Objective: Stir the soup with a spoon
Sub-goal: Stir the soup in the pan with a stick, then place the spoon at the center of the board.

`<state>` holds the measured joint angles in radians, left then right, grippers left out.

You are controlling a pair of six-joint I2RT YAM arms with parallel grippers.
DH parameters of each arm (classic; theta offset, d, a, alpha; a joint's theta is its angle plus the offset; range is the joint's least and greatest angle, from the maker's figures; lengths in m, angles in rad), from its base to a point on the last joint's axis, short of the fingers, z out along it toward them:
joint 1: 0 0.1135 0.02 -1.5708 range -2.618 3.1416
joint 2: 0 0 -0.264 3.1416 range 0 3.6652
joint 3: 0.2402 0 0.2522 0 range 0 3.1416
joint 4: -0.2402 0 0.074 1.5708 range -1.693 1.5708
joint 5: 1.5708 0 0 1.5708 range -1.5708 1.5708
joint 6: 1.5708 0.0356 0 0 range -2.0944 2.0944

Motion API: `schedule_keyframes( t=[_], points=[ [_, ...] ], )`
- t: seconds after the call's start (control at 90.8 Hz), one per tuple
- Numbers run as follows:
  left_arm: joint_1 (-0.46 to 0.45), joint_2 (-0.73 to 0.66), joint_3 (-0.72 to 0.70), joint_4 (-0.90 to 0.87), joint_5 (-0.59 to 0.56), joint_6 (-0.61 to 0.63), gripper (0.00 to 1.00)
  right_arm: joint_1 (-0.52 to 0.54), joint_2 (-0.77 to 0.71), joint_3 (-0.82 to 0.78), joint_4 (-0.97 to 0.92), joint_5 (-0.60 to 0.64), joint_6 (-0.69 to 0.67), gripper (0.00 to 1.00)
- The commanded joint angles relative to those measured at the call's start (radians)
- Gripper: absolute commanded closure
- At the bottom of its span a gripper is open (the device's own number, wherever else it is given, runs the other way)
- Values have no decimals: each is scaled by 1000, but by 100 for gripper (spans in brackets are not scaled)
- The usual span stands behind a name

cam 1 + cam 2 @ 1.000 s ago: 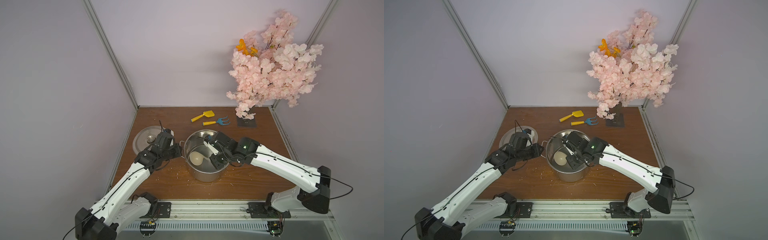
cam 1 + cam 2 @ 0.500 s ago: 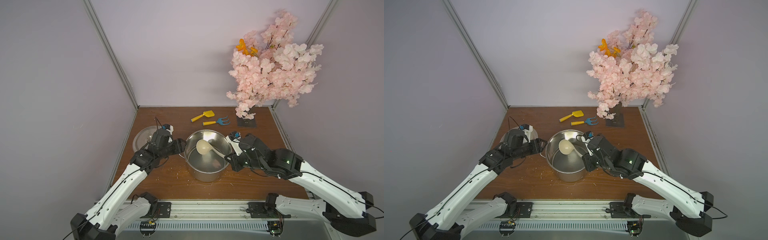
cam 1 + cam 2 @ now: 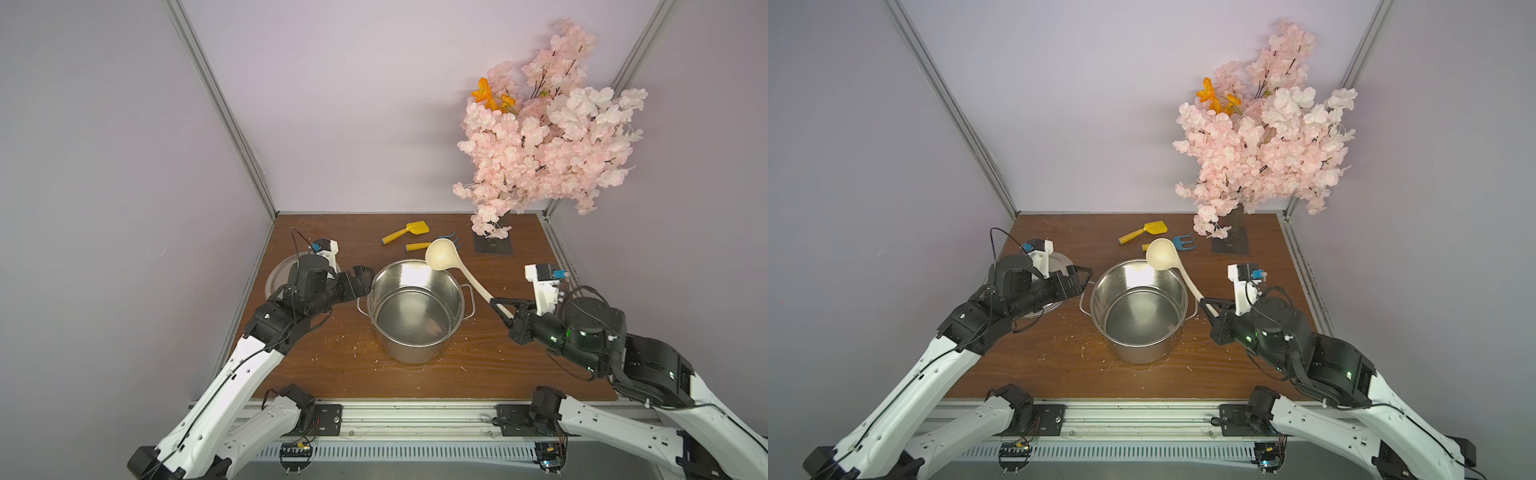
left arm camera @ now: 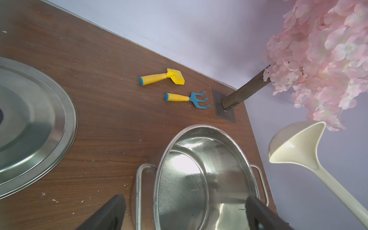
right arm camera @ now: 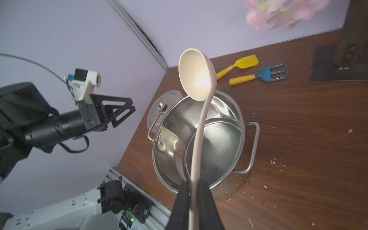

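Bright, even light comes from overhead, and both top views look sharp. Glare flares on the far inner wall of the pot (image 3: pixel 411 347) and on the bowl of the spoon (image 5: pixel 201 123). Shadows on the counter (image 3: pixel 332 365) around the pot are soft. Beyond the pot, the blossoms (image 5: pixel 278 14) blur in the right wrist view, perhaps out of focus.

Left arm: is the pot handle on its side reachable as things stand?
Likely yes: the open left gripper sits right beside that handle, nothing between; the right gripper holds the ladle well clear.
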<state>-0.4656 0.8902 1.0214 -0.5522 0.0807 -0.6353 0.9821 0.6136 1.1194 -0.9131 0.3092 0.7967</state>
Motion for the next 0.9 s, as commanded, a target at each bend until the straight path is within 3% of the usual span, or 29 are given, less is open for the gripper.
schedule_keyframes(
  t=[0.0,0.22,0.484,0.616,0.716,0.892],
  points=[
    [-7,-20,25,0,-42,1,4,-2,-103,-76,70,183,127,100],
    [-7,-27,27,1,-69,21,4,12,-224,-201,73,334,216,100],
    [-7,-39,9,1,-91,38,4,13,-177,-305,101,410,229,100],
    [-7,-49,-10,3,-108,50,4,-1,-81,-333,122,415,191,100],
    [-7,-55,-27,3,-116,54,4,-67,-14,-370,198,341,124,100],
    [-7,-77,-73,6,-144,58,4,-383,74,-479,385,-8,-25,100]
  ],
)
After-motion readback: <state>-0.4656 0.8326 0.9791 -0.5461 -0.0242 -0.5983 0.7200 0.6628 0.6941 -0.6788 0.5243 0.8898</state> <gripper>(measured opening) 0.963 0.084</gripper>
